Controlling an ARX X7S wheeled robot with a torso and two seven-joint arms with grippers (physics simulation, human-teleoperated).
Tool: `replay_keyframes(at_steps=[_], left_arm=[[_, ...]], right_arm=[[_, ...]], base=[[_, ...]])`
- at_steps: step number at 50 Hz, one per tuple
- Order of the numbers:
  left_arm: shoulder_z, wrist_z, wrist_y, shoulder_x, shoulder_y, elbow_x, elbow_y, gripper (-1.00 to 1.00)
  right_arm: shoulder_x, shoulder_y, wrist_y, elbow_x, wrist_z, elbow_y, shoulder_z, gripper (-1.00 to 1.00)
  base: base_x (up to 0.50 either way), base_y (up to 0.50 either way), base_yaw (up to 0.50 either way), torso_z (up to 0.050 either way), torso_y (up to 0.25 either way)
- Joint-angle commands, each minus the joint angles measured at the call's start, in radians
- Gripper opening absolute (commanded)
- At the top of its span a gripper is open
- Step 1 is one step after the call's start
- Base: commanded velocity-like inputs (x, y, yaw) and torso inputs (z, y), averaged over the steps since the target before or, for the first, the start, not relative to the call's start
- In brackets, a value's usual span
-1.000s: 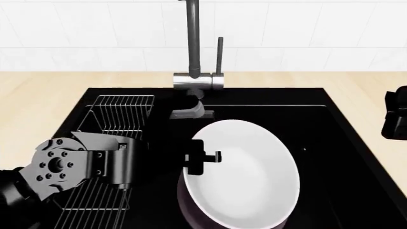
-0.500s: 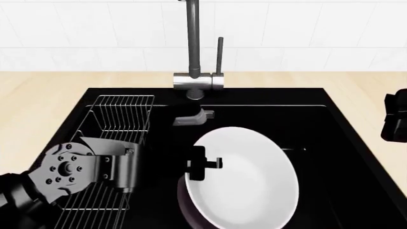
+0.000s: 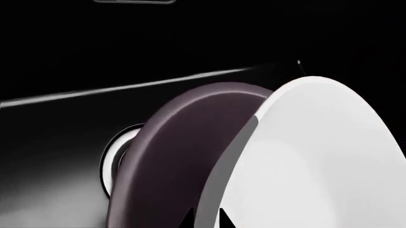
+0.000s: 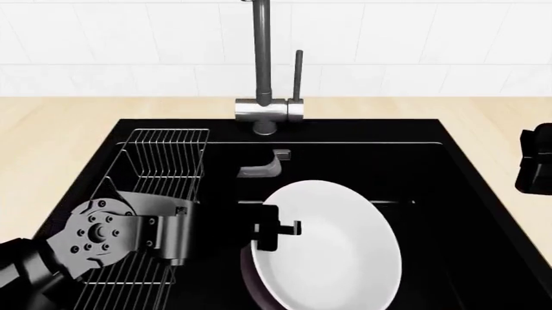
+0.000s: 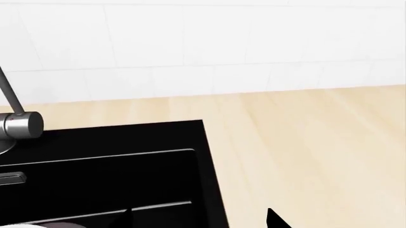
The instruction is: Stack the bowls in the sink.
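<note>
In the head view my left gripper (image 4: 278, 228) is shut on the near-left rim of the glossy white bowl (image 4: 337, 252). That bowl tilts inside the black sink (image 4: 448, 194). Under it, the dark purplish-grey bowl (image 4: 248, 281) shows only as an edge. The left wrist view shows the white bowl (image 3: 317, 156) leaning in the dark bowl (image 3: 178, 152), its rim between my left gripper's (image 3: 206, 221) fingertips, with the steel drain (image 3: 117, 149) behind. My right gripper (image 5: 201, 218) hangs open and holds nothing, over the sink's right edge. It shows at the right border of the head view (image 4: 534, 161).
A wire rack (image 4: 164, 161) runs along the sink's left side, under my left arm (image 4: 112, 236). The steel faucet (image 4: 261, 64) rises at the back centre, its spout end (image 4: 258, 166) over the basin. Light wooden counter (image 5: 304, 142) surrounds the sink, with a white tiled wall behind.
My left gripper and the white bowl have sunk lower and come nearer in the head view, down onto the dark bowl. The right gripper has barely moved.
</note>
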Motion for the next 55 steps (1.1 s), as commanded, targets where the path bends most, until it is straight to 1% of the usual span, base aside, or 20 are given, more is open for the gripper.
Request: replay_keyframes(at_steps=[1,42,43,49,55], left_arm=[[0.007,0.009,0.002,0.011,0.003,0.010,-0.019,-1.00],[0.058,0.031,-0.027,0.038,0.009,0.061,-0.069,-1.00],[0.059,0.029,-0.028,0.038,0.008,0.062,-0.069,1.00],[0.048,-0.004,-0.037,0.027,-0.019,0.037,-0.037,1.00],[0.018,-0.057,-0.040,0.012,-0.075,-0.005,0.015,1.00]], right_arm=[[0.004,-0.008,-0.003,-0.005,-0.007,0.000,0.002,1.00],[0.023,-0.046,-0.028,-0.027,-0.034,-0.012,0.005,1.00],[0.023,-0.047,-0.030,-0.028,-0.035,-0.012,0.005,1.00],[0.025,-0.054,-0.034,-0.031,-0.038,-0.013,0.004,1.00],[0.024,-0.055,-0.034,-0.030,-0.037,-0.012,0.007,1.00]], base=[[0.00,0.00,0.00,0.000,0.000],[0.00,0.00,0.00,0.000,0.000],[0.00,0.00,0.00,0.000,0.000],[0.00,0.00,0.00,0.000,0.000],[0.00,0.00,0.00,0.000,0.000]])
